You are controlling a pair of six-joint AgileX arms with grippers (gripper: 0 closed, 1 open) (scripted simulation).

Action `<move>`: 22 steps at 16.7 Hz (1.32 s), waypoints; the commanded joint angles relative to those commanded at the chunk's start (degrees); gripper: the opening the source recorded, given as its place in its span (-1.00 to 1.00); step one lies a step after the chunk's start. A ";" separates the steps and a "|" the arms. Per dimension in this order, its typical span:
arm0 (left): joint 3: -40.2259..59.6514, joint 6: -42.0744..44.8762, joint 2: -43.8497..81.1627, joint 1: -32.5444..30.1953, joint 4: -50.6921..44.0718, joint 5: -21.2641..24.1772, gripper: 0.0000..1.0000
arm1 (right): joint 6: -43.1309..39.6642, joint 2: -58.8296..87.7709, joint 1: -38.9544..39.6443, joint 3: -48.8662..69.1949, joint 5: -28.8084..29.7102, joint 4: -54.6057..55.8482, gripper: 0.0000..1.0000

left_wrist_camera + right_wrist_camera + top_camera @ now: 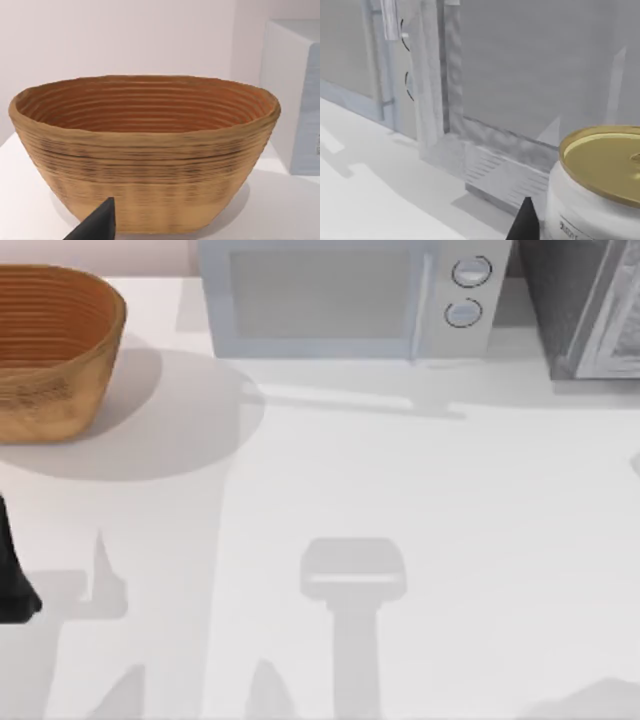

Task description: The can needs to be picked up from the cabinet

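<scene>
Right wrist view, can (600,185) beside cabinet (530,90), gripper fingertip (525,222) near

the can (600,185) is cut off at the frame's edge; its label print looks too small to read.

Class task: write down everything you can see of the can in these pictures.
The can appears in the right wrist view: a white body with a flat, shiny gold lid and raised rim, and a strip of dark print low on its side. It stands upright in front of the grey cabinet. A dark fingertip sits right beside it; contact cannot be told.
</scene>
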 joint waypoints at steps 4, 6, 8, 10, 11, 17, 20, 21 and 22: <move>0.00 0.00 0.00 0.00 0.00 0.00 1.00 | 0.19 7.40 -2.09 3.28 -4.45 4.46 -1.00; 0.00 0.00 0.00 0.00 0.00 0.00 1.00 | 0.20 7.75 -2.19 3.43 -4.67 4.67 -1.00; 0.00 0.00 0.00 0.00 0.00 0.00 1.00 | 0.20 7.75 -2.19 3.43 -4.67 4.67 -1.00; 0.00 0.00 0.00 0.00 0.00 0.00 1.00 | 0.17 7.84 -1.70 3.33 -4.36 4.41 -1.00; 0.00 0.00 0.00 0.00 0.00 0.00 1.00 | -0.06 8.02 -1.11 3.56 -3.74 4.18 -1.00; 0.00 0.00 0.00 0.00 0.00 0.00 1.00 | -1.09 9.09 1.20 4.73 -1.27 3.39 -1.00; 0.00 0.00 0.00 0.00 0.00 0.00 1.00 | -1.09 9.09 1.20 4.73 -1.27 3.39 -0.70; 0.00 0.00 0.00 0.00 0.00 0.00 1.00 | -1.09 9.09 1.20 4.73 -1.27 3.39 -0.55; 0.00 0.00 0.00 0.00 0.00 0.00 1.00 | -1.09 9.09 1.20 4.73 -1.27 3.39 -0.40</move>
